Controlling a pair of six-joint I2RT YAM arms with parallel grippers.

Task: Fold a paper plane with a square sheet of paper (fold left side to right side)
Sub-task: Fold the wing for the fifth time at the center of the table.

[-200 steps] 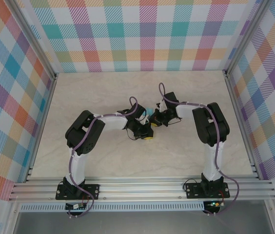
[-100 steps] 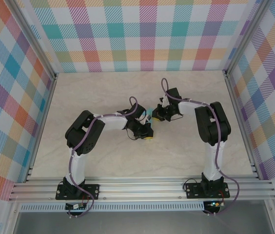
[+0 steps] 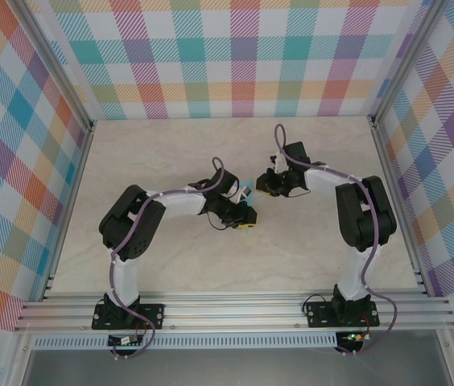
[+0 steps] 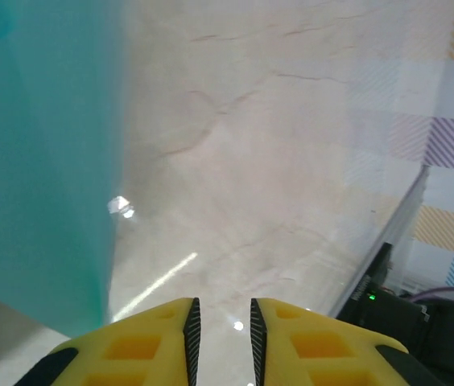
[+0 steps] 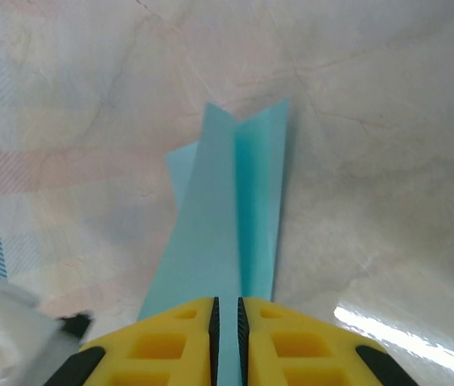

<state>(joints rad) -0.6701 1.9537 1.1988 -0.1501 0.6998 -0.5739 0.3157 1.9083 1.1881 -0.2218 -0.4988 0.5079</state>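
Near mid-table the left gripper (image 4: 221, 334) stands slightly parted on nothing, the plane (image 5: 231, 209) just beyond it lying clear of the right gripper (image 5: 227, 318), whose jaws show an empty slit, and bare table (image 3: 171, 149) stretches open to the far wall (image 3: 235, 64).

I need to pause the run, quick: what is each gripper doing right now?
Left gripper: slightly open, holding nothing.
Right gripper: nearly shut, holding nothing.
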